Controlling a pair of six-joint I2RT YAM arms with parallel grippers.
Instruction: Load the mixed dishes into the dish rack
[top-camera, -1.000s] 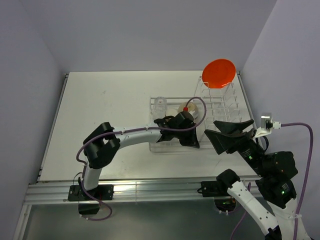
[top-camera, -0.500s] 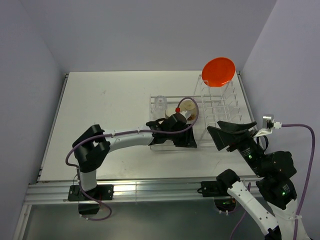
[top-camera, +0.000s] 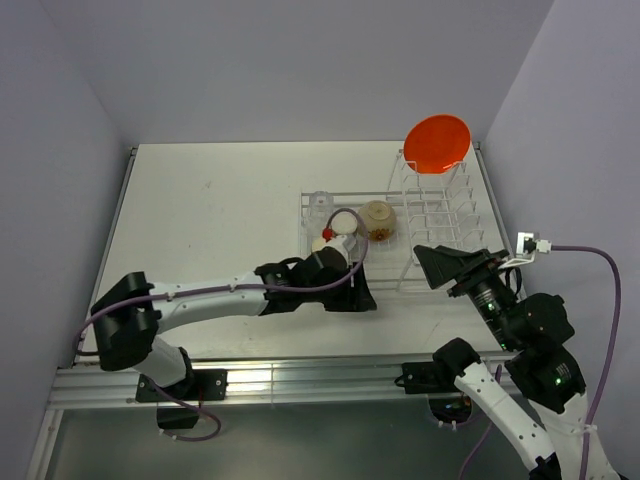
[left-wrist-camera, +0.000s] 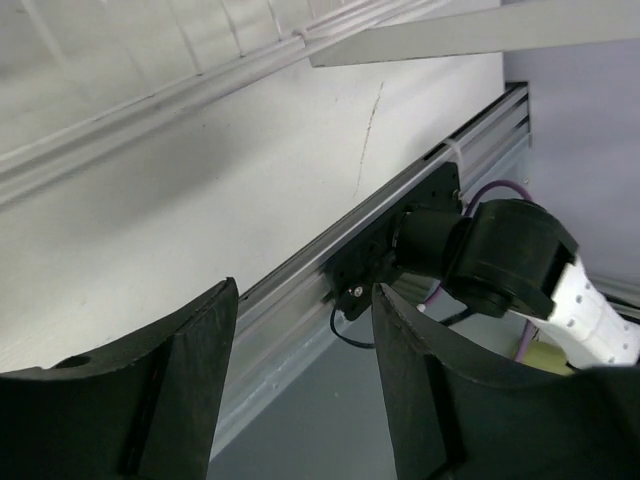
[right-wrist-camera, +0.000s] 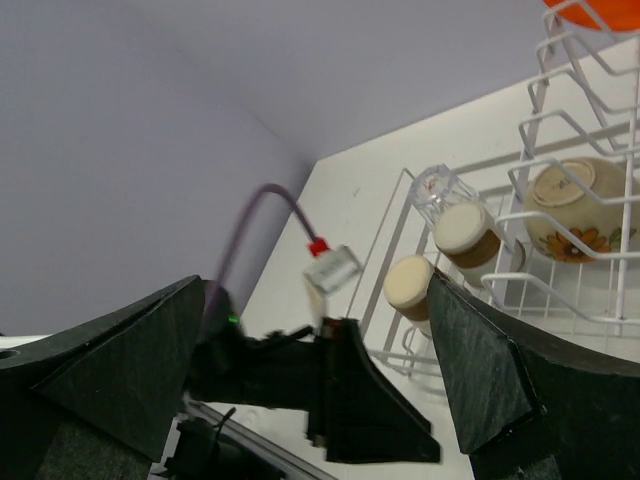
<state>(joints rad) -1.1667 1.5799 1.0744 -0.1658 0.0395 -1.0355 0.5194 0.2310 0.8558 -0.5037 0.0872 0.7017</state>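
Rack (top-camera: 430, 215): plate (top-camera: 437, 145) upright in far-right slots; bowl (top-camera: 377, 218), glass (top-camera: 320, 203), two cups (right-wrist-camera: 468, 235) (right-wrist-camera: 410, 285) in basket. Left gripper (left-wrist-camera: 303, 330), right gripper (right-wrist-camera: 318, 290): fingers spread.

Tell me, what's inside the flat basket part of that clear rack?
There's a beige bowl turned upside down, a clear glass, a brown cup and a second cup. Whatever might lie under the upturned bowl is covered and cannot be seen.

Orange-red plate (top-camera: 438, 145) — beige bowl (right-wrist-camera: 572, 210), orange-brown flower print.
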